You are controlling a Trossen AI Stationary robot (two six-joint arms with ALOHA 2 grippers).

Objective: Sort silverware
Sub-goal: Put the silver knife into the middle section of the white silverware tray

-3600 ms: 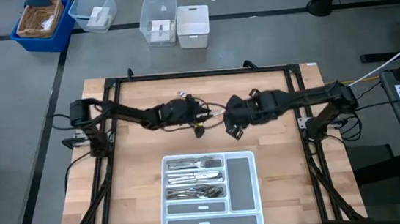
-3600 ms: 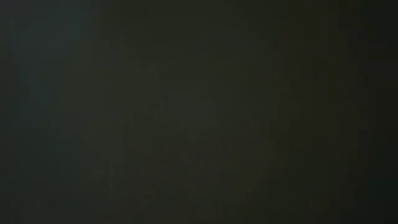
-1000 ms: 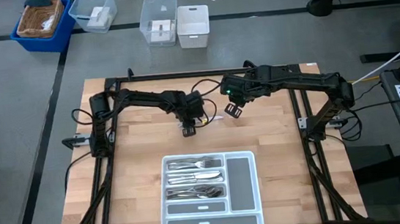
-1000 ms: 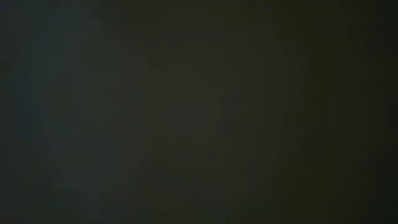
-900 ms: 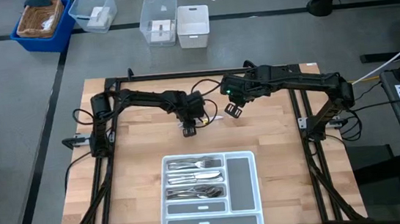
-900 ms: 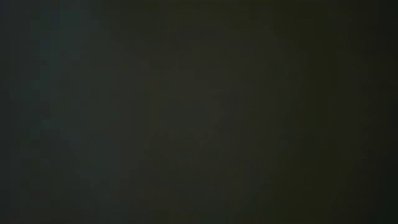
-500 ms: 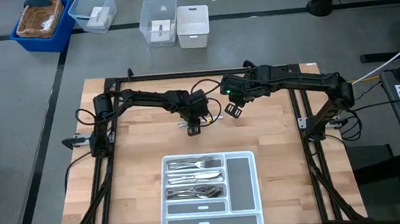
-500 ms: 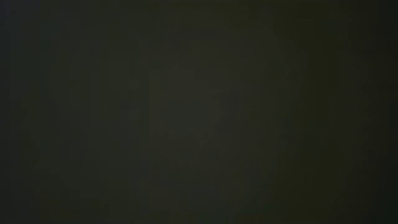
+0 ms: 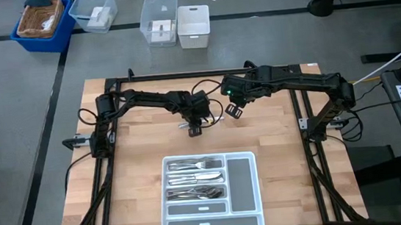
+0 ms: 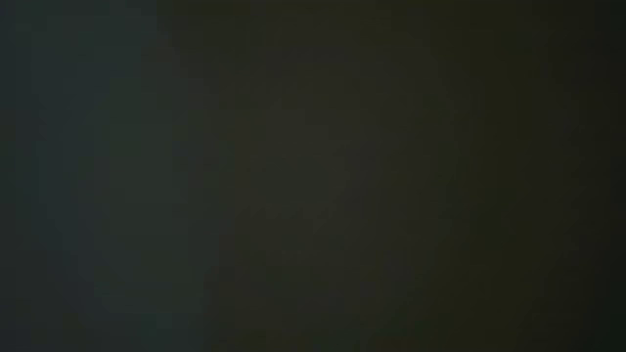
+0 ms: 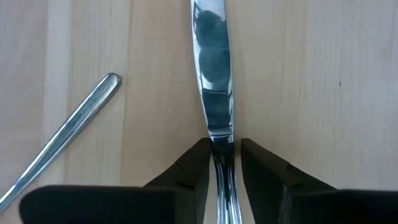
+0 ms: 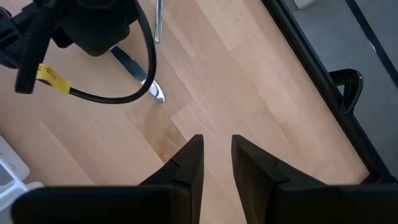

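Note:
My left gripper [image 9: 195, 129] is at the table's far middle, part open around a shiny knife [image 11: 211, 93] whose blade reaches forward past the fingers. A second slim silver piece [image 11: 62, 140] lies flat on the wood beside it. My right gripper [image 9: 233, 111] hovers just to the right, open and holding nothing; its wrist view shows the knife's tip [image 12: 155, 93] sticking out under the left gripper. The white tray [image 9: 242, 178] sits at the near middle with several pieces of silverware [image 9: 196, 178] lying in its left compartments. The low view is dark. My left gripper has the knife between its two part-open fingers [image 11: 189, 171] where the blade meets the handle [image 11: 221, 146]. The fingers lie along the knife. The blade points away from the gripper, close over the wood; whether it rests on the table I cannot tell.
A black frame [image 9: 197, 74] runs around the table's edges. On the floor beyond the far edge stand a blue bin [image 9: 43, 20] and clear containers [image 9: 159, 22]. Bare wood lies between the grippers and the tray and on both sides of it.
My left arm has moved down toward the table, and its gripper now sits low around the knife. The right arm has also moved.

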